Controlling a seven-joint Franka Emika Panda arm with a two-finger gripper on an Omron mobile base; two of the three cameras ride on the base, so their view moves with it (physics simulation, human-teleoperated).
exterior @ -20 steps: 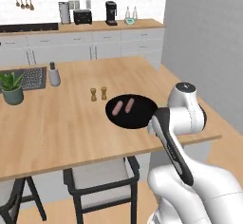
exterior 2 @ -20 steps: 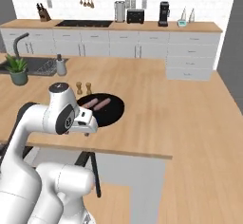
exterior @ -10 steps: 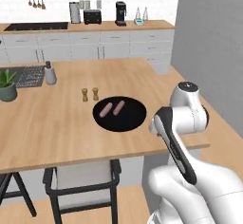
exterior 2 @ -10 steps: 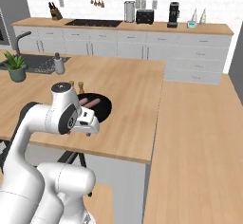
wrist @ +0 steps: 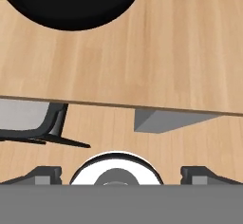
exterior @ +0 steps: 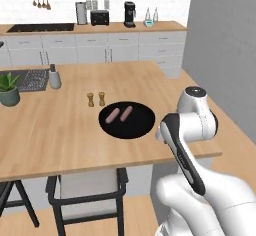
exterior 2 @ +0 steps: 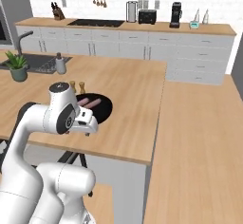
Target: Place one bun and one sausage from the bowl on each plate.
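On wooden counter (exterior: 60, 130), near its front edge: black bowl (exterior: 127, 120) with two sausages (exterior: 120, 114) lying side by side, left of bowl centre. Pair of small shakers (exterior: 96, 99) just behind bowl, to its left. Potted plant (exterior: 9, 90) well apart from bowl, far left. Gripper (wrist: 121, 173) above counter's front edge, on near side of bowl, clear of it; fingers (wrist: 45, 174) spread wide, nothing between them. Chair (exterior: 87, 190) below counter edge, under bowl.
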